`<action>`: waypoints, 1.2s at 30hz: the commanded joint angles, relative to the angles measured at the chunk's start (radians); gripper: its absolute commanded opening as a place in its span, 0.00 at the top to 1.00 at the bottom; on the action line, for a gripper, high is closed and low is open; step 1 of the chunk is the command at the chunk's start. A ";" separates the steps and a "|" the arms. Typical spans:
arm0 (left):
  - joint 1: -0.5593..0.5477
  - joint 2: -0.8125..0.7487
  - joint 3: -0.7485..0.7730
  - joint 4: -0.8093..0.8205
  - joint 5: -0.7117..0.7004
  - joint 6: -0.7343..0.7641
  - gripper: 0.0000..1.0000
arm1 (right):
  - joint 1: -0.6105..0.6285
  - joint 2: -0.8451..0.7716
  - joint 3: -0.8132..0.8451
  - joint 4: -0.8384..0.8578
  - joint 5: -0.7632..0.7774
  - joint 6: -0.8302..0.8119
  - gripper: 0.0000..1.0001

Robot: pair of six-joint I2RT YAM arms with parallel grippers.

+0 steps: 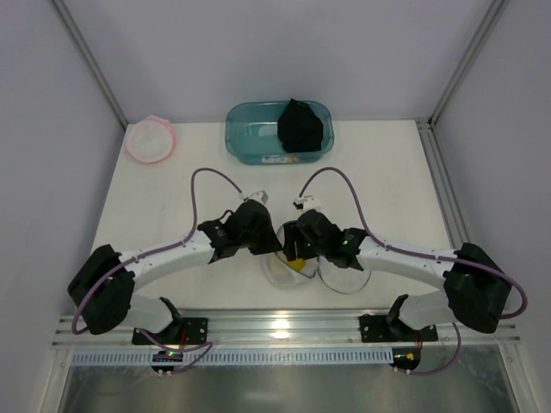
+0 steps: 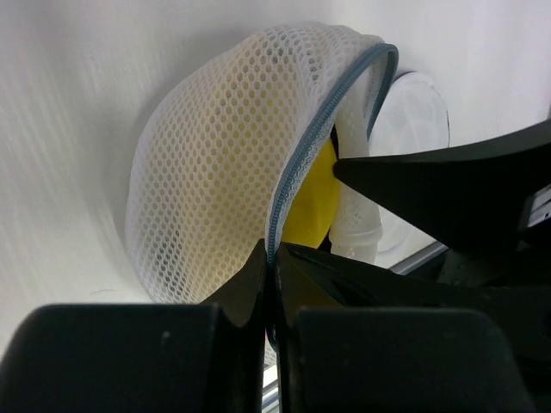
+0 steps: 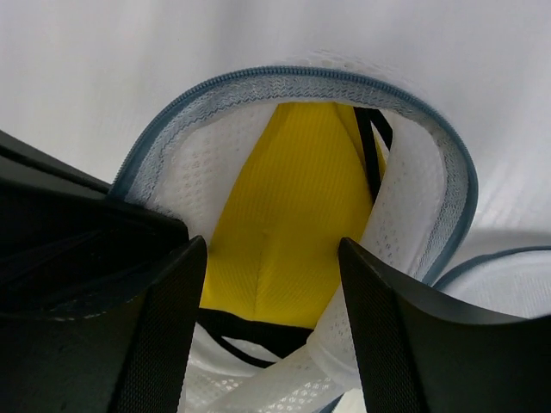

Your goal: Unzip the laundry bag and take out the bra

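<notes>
The laundry bag (image 1: 280, 268), white mesh with a grey-blue zipper rim (image 3: 301, 79), lies unzipped near the table's front edge, between both grippers. My left gripper (image 2: 274, 258) is shut on the bag's zipper rim (image 2: 325, 148) and holds the mouth up. A yellow bra (image 3: 284, 215) with black straps (image 3: 372, 155) shows inside the opening. My right gripper (image 3: 271, 292) is open at the mouth, one finger on each side of the yellow cup, not closed on it. In the top view the right gripper (image 1: 294, 251) sits over a yellow patch of the bra (image 1: 298, 265).
The bag's round lid (image 1: 343, 277) lies flat to the right of the bag. A pink-rimmed round mesh bag (image 1: 149, 140) rests at the back left. A teal bin (image 1: 250, 138) at the back middle holds a black garment (image 1: 300, 126).
</notes>
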 commanded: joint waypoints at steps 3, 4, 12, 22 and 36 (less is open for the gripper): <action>-0.004 -0.032 -0.011 0.025 -0.005 -0.006 1.00 | 0.007 0.088 0.043 0.087 -0.068 -0.001 0.35; -0.004 -0.034 -0.014 0.025 -0.004 -0.006 1.00 | 0.009 0.118 0.048 0.079 -0.063 -0.001 0.35; -0.004 -0.039 -0.023 0.033 -0.012 -0.011 1.00 | 0.021 0.274 0.068 0.013 -0.023 -0.017 0.64; -0.004 -0.060 -0.031 0.020 -0.040 -0.014 1.00 | 0.022 0.136 0.033 0.012 -0.029 -0.024 0.96; -0.004 -0.054 -0.034 0.034 -0.033 -0.023 1.00 | 0.022 -0.370 0.013 -0.022 -0.066 -0.064 0.96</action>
